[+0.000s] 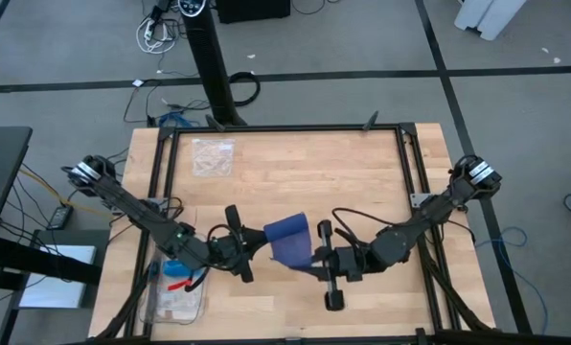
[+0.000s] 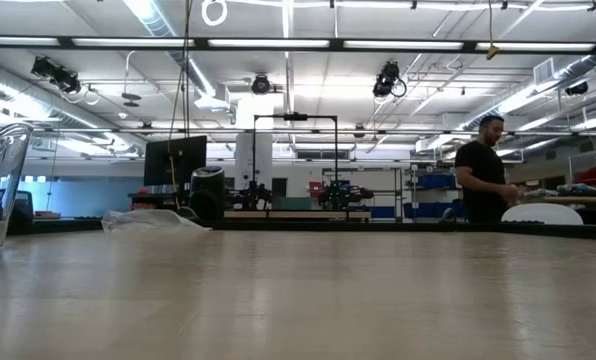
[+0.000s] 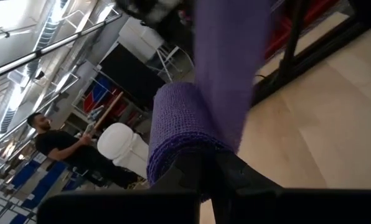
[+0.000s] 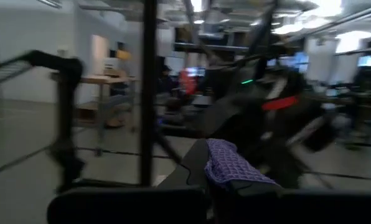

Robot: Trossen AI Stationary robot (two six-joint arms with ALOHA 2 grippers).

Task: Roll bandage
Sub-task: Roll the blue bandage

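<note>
Above the near middle of the wooden surface [image 1: 362, 182], the dark blue bandage [image 1: 290, 240] is held stretched between the left gripper [image 1: 257, 244] and the right gripper [image 1: 316, 259], both arms being reached inward with wrists raised and jaws clamped on its ends.

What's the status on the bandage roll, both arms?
Left gripper shut on bandage, rolled end. Right gripper shut on its other end. Bandage held between them near the table's front. Plastic bag far off, nothing in the way.
</note>
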